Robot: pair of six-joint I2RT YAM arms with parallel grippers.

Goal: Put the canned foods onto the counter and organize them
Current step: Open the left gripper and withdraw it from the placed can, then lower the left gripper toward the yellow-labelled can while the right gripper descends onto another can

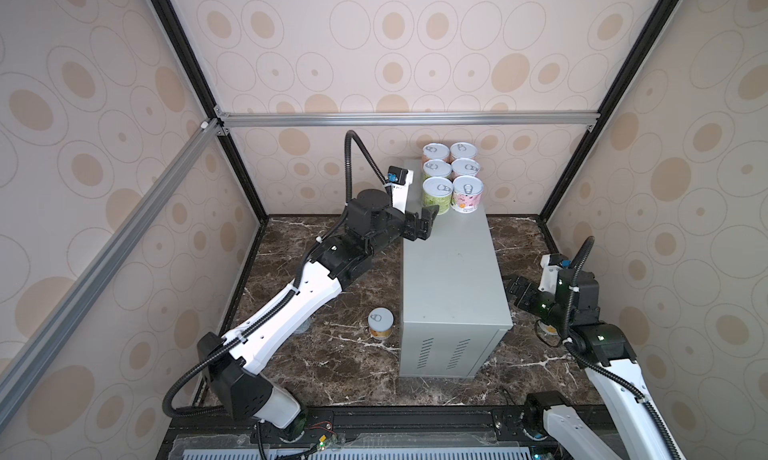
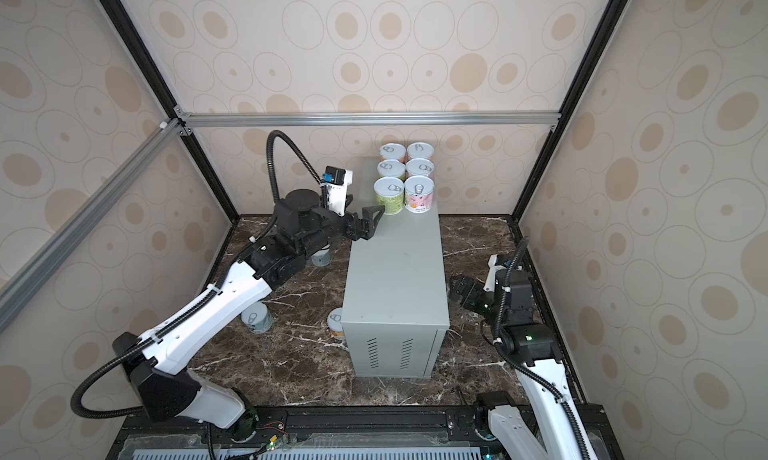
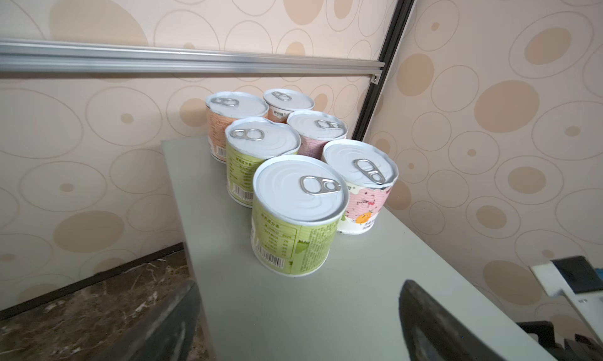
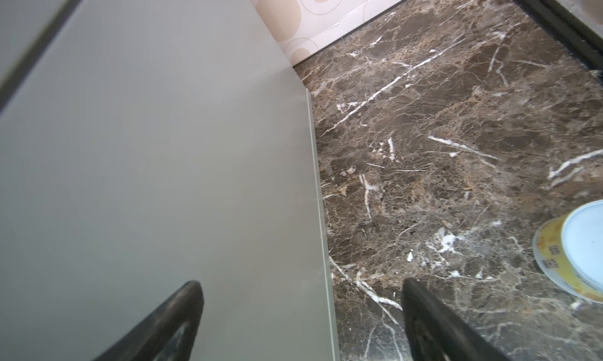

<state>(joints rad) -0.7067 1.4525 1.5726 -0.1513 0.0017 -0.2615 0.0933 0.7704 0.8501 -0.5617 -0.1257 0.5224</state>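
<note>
Several canned foods stand in two rows at the far end of the grey counter. Nearest in the rows are a green can and a pink can. My left gripper is open just short of the green can, at the counter's left edge, with nothing between its fingers. My right gripper is open and empty, low beside the counter's right wall.
On the marble left of the counter stand a yellow-labelled can, a pale can under my left arm and another under its wrist. A yellow can stands on the marble near my right gripper.
</note>
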